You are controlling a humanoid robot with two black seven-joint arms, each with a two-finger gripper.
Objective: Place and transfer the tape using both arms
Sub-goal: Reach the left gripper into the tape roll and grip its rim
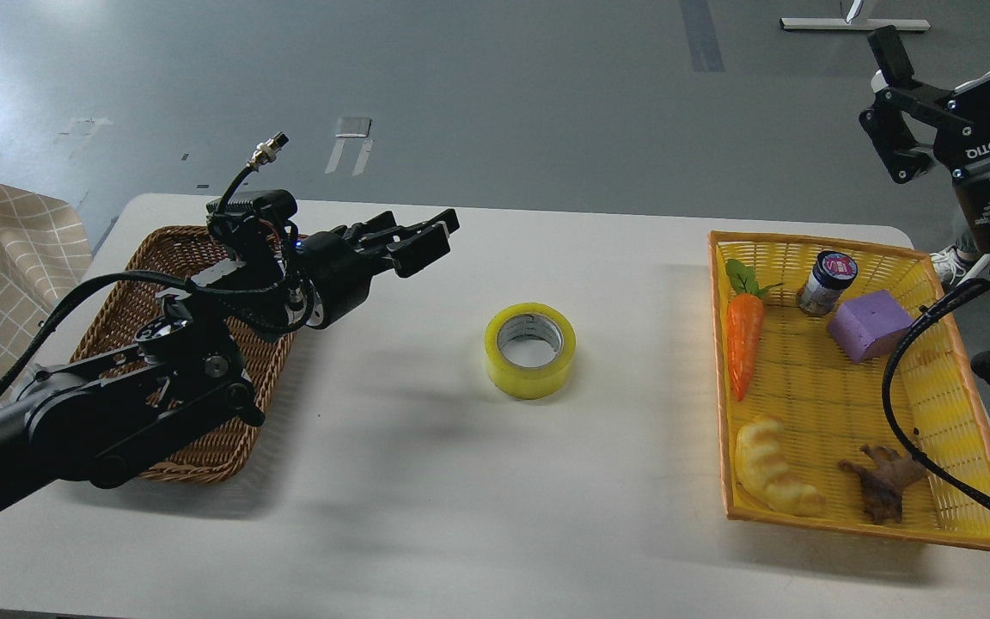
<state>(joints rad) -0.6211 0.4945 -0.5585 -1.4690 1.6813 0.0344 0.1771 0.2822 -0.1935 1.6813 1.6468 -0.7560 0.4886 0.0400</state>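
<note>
The left gripper [426, 241] reaches out low over the desk [426, 481], holding nothing; seen edge-on, I cannot tell whether its fingers are spread. The tape [530, 350] lies flat near the desk's middle, to the right of that gripper and apart from it. It is a translucent yellow roll with a grey-white core, hole facing up. The right gripper [890, 103] hangs high at the right edge with fingers spread, well apart from the tape.

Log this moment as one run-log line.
tape: flat on table, untouched | left gripper: empty, opening unclear, beside tape, apart | right gripper: raised beyond yellow basket, state unclear
</note>
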